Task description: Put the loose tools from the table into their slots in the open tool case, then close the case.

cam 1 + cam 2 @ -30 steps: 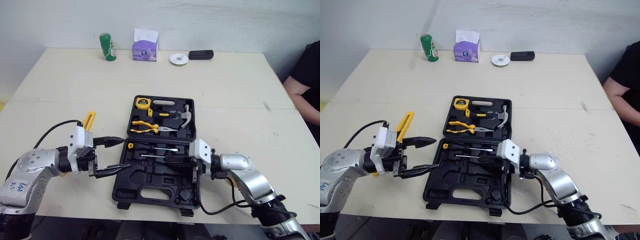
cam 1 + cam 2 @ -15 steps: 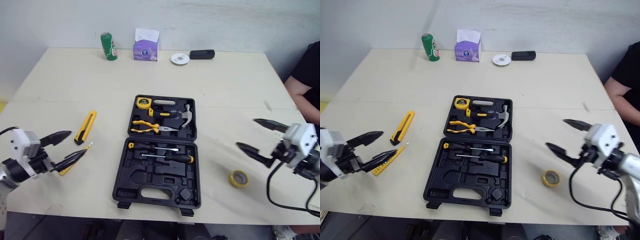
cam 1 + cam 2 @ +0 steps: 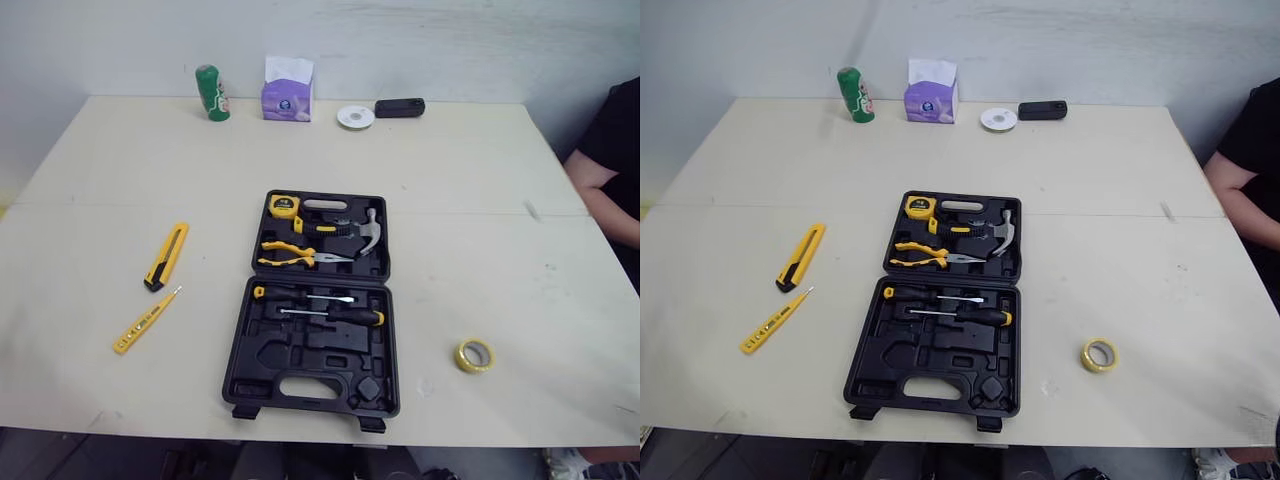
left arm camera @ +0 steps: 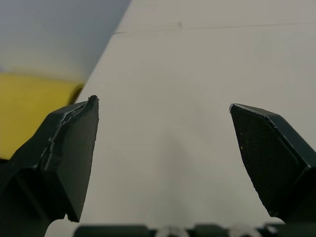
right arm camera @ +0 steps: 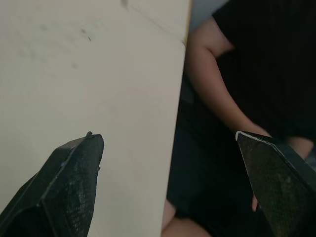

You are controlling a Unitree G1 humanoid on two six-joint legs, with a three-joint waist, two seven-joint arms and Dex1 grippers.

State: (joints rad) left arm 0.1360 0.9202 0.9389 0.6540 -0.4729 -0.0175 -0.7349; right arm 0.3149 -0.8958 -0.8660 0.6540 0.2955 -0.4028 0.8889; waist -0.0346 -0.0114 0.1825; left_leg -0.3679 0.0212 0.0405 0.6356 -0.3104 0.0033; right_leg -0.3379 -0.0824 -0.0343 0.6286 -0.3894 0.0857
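The black tool case lies open mid-table, partly filled. A yellow knife and tester lie to its left, a tape roll to its right. My left gripper and right gripper are both spread wide.

I get bright, even light on the table — ahead of my left claw it reads pale, the claw itself dark against it
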